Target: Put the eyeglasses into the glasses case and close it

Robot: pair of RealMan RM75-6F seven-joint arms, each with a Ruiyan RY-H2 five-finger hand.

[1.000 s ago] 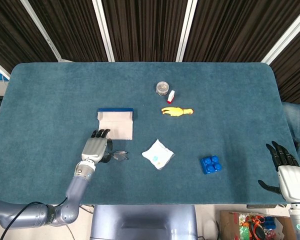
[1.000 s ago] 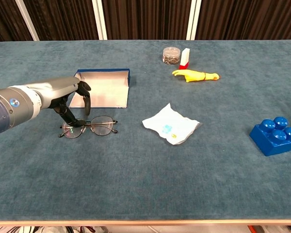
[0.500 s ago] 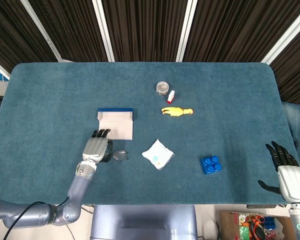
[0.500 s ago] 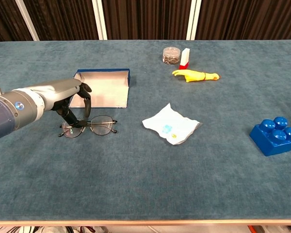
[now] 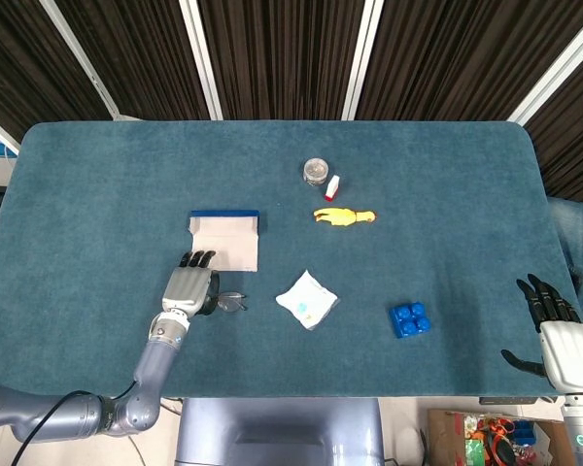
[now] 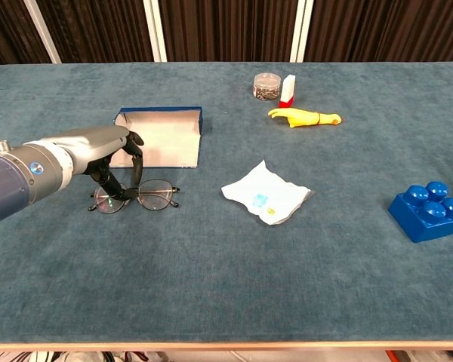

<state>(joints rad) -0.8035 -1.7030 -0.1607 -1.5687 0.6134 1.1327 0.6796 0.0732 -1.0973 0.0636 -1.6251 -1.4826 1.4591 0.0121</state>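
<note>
Head view: left hand [image 5: 188, 288] sits palm-down over the left part of the eyeglasses [image 5: 229, 302], which lie on the tabletop [image 5: 97, 194] just right of the hand. Fingers point toward the glasses case [image 5: 225, 239], which lies open just beyond the fingertips, lid up, nothing inside. Whether the hand has hold of the frame can't be told from here. Right hand [image 5: 558, 335] is well apart, off the tabletop edge, fingers spread, holding nothing.

Chest view: left hand [image 6: 106, 151] has fingers curled down onto the left lens/temple of the eyeglasses [image 6: 140, 196]; looks like a pinch on the frame, but contact is partly hidden, so grip not certain. Glasses appear to rest on the tabletop [image 6: 226, 286], not lifted. Glasses case [image 6: 160, 136] is open just behind the hand, near.

Progress, as a judgement: early stage, grasp step only. Nothing finished yet: glasses not in the case, case not closed. Left: secure grip, lift, carry over to the case, set in, shut the lid.
</note>
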